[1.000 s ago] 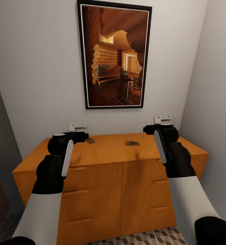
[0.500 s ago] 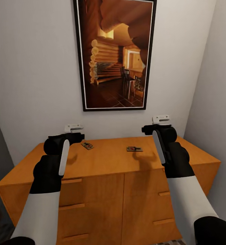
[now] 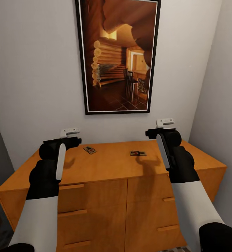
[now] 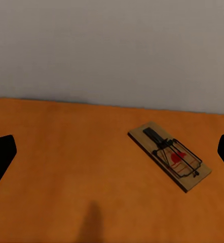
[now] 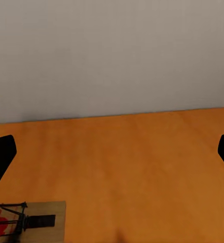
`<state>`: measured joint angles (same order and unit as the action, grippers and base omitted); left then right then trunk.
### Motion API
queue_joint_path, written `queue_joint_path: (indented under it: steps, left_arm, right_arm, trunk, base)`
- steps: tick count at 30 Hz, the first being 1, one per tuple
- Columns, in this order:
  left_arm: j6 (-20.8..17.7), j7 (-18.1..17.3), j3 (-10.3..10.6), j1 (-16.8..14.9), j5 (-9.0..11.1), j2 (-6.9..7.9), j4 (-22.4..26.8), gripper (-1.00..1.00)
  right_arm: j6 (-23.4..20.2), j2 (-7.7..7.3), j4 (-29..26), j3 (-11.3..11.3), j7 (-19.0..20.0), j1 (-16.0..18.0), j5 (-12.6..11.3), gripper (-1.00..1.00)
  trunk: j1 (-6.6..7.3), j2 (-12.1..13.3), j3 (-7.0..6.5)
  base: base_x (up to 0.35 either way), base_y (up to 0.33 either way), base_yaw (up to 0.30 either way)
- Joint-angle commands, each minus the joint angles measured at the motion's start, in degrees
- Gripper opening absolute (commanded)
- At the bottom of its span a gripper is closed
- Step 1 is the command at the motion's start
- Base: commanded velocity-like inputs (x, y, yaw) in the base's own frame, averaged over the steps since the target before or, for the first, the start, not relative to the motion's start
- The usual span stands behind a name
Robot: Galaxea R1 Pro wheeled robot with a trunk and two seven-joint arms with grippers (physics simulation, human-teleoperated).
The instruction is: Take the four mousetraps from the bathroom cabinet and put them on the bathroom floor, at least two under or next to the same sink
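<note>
With both grippers wide open and empty, lower the left gripper (image 3: 71, 137) squarely over the near trap (image 3: 90, 150) on the cabinet (image 3: 109, 164), straddling its short sides.

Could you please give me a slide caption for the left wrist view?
Left gripper, fingers spread, faces a lone mousetrap lying flat on the orange cabinet top.

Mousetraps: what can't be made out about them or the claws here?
- Only two mousetraps lie on the cabinet; whether there are others elsewhere can't be seen.
- Right wrist view: trap cut off by the edge.
- Head view: left claw and right claw fingertips hidden behind their wrists.
</note>
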<state>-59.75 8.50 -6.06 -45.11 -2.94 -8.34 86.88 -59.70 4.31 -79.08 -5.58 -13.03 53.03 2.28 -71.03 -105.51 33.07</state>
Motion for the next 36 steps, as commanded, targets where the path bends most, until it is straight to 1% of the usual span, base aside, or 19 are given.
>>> queue_joint_path:
  steps: [1, 24, 32, 36]
  left_arm:
    - [-0.25, -0.15, -0.13, -0.05, -0.21, -0.04, 0.05, 1.00]
    - [-0.25, -0.15, -0.51, 0.09, -0.18, -0.24, 0.05, 1.00]
    - [-0.25, -0.15, -0.53, 0.51, 0.23, -0.49, -0.02, 1.00]
    - [-0.25, -0.10, -0.39, 0.64, -0.24, -0.76, 0.00, 1.00]
  right_arm:
    - [-0.30, 0.00, -0.03, -0.05, -0.01, 0.05, 0.24, 1.00]
    - [-0.30, 0.00, -0.03, 0.04, -0.11, 0.05, 0.27, 1.00]
    - [-0.30, 0.08, -0.05, 0.04, -0.03, 0.05, 0.18, 1.00]
    - [-0.30, 0.08, -0.03, 0.02, -0.02, 0.05, 0.14, 1.00]
  trunk:
    - [0.01, -0.03, 0.07]
    - [0.01, -0.03, 0.07]
    - [0.01, -0.03, 0.07]
    - [0.01, -0.03, 0.07]
  base:
    - [0.000, 0.000, 0.000]
    - [0.000, 0.000, 0.000]
    - [0.000, 0.000, 0.000]
    - [0.000, 0.000, 0.000]
